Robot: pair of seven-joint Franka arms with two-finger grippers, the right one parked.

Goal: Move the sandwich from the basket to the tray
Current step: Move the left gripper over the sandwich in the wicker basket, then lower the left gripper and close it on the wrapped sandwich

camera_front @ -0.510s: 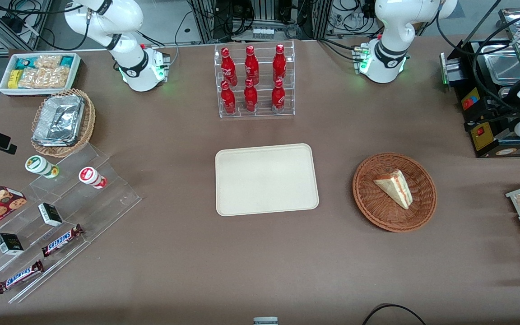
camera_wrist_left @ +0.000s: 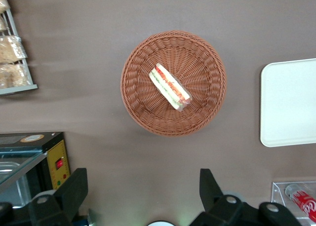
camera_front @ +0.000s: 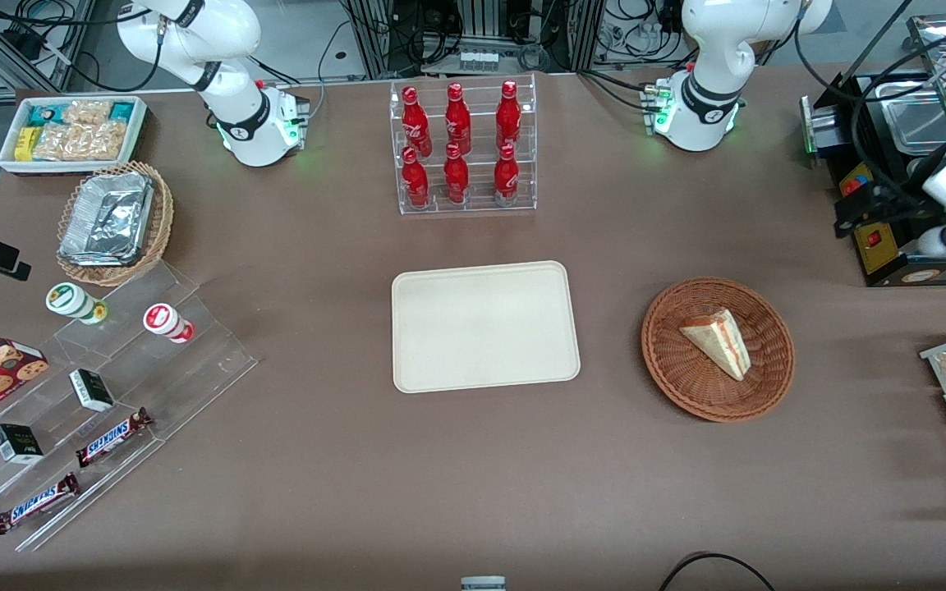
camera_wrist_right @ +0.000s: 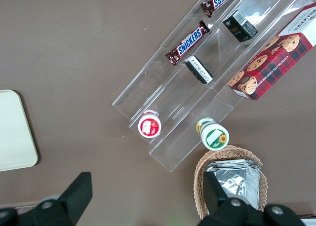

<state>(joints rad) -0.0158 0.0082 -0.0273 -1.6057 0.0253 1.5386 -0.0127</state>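
Front view, arm cut off, gripper spread wide

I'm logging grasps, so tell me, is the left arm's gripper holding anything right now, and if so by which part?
Nothing is held. The gripper is open and empty, up above the table; the sandwich lies untouched in the basket.

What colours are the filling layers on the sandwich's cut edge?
Red and green, between pale bread on the sandwich; clearest in the left wrist view, where the gripper hangs open.
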